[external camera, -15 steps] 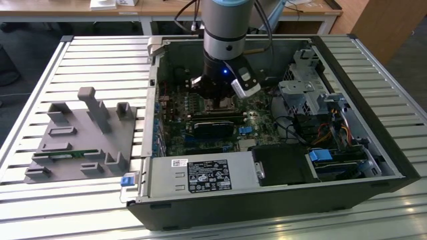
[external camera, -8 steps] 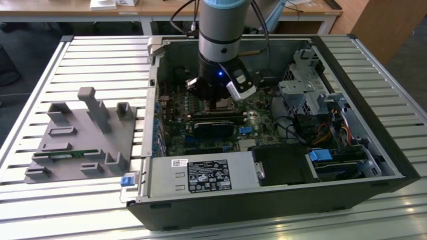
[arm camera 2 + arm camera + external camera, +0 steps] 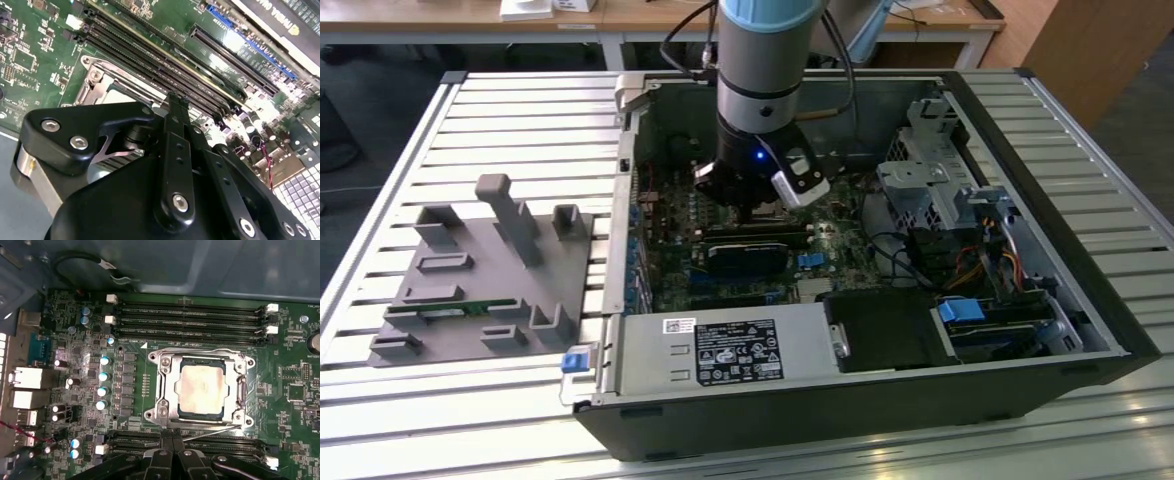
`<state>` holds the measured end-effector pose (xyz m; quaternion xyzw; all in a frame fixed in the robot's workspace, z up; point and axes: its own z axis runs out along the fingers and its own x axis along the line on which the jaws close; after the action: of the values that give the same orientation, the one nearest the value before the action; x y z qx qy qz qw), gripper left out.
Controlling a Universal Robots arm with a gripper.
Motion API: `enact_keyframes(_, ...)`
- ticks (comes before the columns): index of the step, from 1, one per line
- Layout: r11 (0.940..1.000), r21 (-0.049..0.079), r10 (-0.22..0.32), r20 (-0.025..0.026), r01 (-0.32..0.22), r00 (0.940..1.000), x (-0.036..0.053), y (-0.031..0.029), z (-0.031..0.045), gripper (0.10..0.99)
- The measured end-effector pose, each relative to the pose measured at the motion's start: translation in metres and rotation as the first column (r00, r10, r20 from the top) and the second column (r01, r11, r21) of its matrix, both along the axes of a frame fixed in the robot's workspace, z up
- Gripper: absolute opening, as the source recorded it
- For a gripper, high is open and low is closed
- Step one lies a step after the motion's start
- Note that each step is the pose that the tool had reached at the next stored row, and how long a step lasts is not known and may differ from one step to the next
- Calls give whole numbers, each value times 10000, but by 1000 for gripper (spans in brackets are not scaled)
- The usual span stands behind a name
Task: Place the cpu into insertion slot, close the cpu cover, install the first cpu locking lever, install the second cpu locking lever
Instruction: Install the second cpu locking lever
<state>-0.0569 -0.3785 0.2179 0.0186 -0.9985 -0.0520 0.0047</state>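
In the first wrist view the cpu [image 3: 202,387], a dull silver square, lies flat in the insertion slot, which is hidden beneath it. The cpu cover [image 3: 167,390] is down around it as a silvery frame. One wire lever [image 3: 200,351] runs flat along the cover's far side. A second thin lever [image 3: 215,430] slants up off the near side, its end close to my gripper [image 3: 172,440]. The black fingers [image 3: 162,455] are pressed together with nothing between them. In the exterior view the gripper [image 3: 754,205] is low inside the computer case [image 3: 1067,300]. The second wrist view has one finger [image 3: 176,130] beside the cover [image 3: 95,82].
Black memory slots [image 3: 190,315] run along the socket's far side, and more memory slots [image 3: 220,442] run along its near side. Upright capacitors [image 3: 103,375] stand beside it. A graphics card [image 3: 747,250], a power supply [image 3: 720,350] and a drive cage [image 3: 921,190] fill the case. A grey fixture [image 3: 480,270] lies on the slatted table.
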Motion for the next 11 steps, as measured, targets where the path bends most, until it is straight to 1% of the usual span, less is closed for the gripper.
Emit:
enact_keyframes(3, 9998, 217, -2, 2, 2, 10000, -7, -23, -1, 106)
enact_keyframes(5, 9995, 318, -1, 2, 1, 10000, -17, -49, -2, 106)
enact_keyframes(8, 9992, 396, -2, 2, 2, 10000, -36, -91, -2, 106)
enact_keyframes(11, 9991, 432, -3, 2, 3, 10000, -71, -126, -1, 106)
